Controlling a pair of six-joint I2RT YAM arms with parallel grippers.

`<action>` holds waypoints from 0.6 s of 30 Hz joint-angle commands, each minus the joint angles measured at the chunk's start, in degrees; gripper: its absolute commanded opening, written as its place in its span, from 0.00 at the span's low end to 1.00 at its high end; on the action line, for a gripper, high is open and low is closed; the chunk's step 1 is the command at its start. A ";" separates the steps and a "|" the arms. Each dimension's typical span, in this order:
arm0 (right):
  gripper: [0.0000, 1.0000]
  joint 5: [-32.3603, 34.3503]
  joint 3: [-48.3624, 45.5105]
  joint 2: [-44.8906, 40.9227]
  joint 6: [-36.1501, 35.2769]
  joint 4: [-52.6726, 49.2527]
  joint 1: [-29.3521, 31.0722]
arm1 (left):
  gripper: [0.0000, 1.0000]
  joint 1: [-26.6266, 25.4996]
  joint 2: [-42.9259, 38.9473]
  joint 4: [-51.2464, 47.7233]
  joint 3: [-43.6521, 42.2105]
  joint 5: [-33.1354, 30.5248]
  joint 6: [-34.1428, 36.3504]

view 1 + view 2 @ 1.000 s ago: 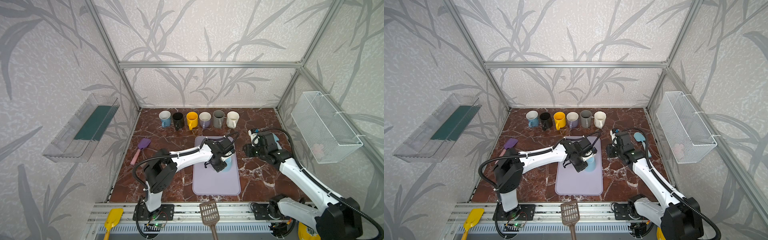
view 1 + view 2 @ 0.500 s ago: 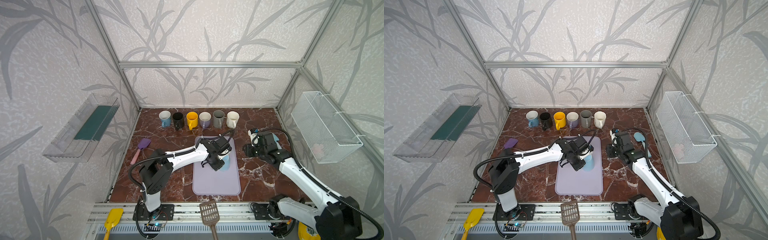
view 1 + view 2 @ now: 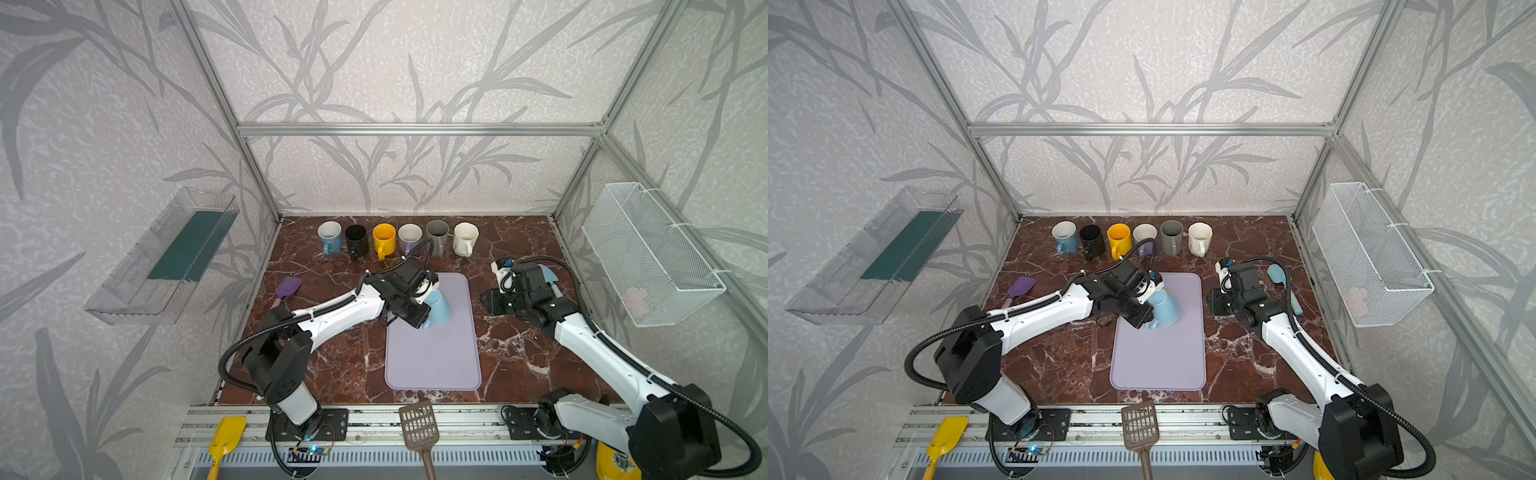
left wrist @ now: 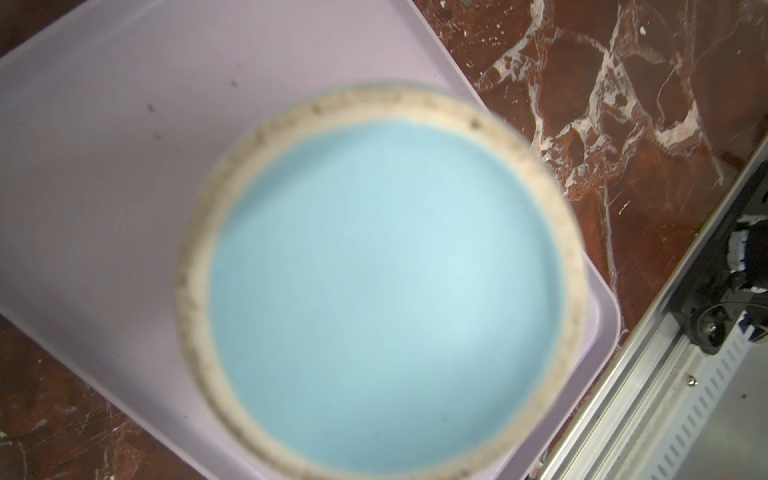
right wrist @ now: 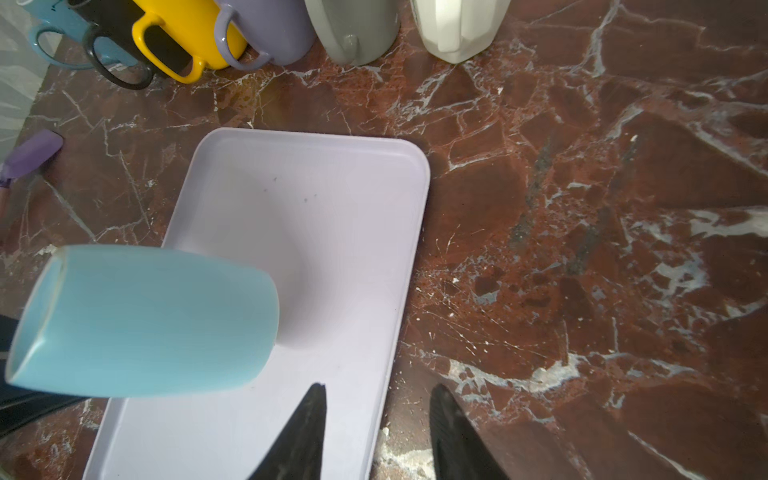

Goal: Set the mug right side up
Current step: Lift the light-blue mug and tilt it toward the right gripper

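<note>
My left gripper (image 3: 420,318) is clenched on the light blue mug (image 3: 440,307) at its handle side, though my fingers themselves are hidden behind my wrist in both top views. The mug leans over the back half of the lavender tray (image 3: 432,365), nearer the tray's left long edge than its right, base tipped up toward my left wrist camera, where its unglazed foot ring fills the view (image 4: 386,291). Its mouth points down at the tray; I cannot tell whether the rim touches the surface. The front half of the tray lies bare, and a strip of marble tabletop (image 3: 340,365) runs between the tray's back edge and the row of mugs (image 3: 399,241) along the back wall. My right gripper (image 5: 376,388) hangs with its jaws parted and nothing between them, near the tray's right long edge, apart from the mug. A purple spatula (image 3: 287,287) lies on the marble well to the left of the tray.
</note>
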 commanded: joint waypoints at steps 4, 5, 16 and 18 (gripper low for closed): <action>0.43 -5.10 -1.33 0.62 2.71 4.42 0.20 | 0.00 2.58 -7.88 11.52 -4.50 3.51 -4.11; 0.43 -5.60 -1.47 0.62 3.09 4.94 0.17 | 0.00 3.10 -8.92 13.09 -5.72 3.80 -4.96; 0.43 -11.07 -2.94 1.50 7.15 9.88 0.25 | 0.00 9.80 -16.06 24.94 -13.32 12.34 -12.69; 0.43 -12.59 -3.45 1.58 8.06 11.42 0.22 | 0.00 11.34 -17.02 28.69 -15.12 14.72 -14.80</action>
